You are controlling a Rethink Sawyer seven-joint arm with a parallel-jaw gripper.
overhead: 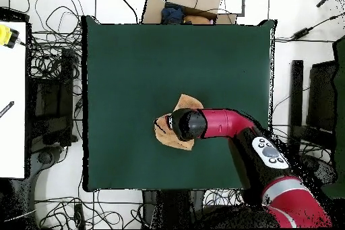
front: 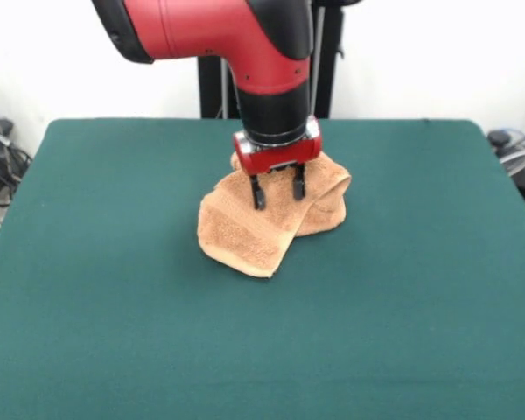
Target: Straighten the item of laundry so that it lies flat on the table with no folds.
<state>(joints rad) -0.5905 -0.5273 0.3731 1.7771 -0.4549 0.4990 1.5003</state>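
The orange-tan towel (front: 254, 232) lies crumpled and folded over itself on the green table (front: 114, 306), a little beyond its middle. My gripper (front: 278, 191) points straight down over the towel's far part, fingers apart, with the tips at or just in the cloth. Nothing is held between them. In the overhead view the arm's head covers the gripper and most of the towel (overhead: 188, 100); only towel corners show around it on the table (overhead: 135, 65). No labels show, but a border band does.
The robot's black pedestal (front: 325, 61) stands behind the table's far edge. Cables lie on the floor at both sides (overhead: 50, 72). A cardboard box (overhead: 185, 1) sits past the table's edge opposite the robot. A white bench (overhead: 12, 99) stands at one side.
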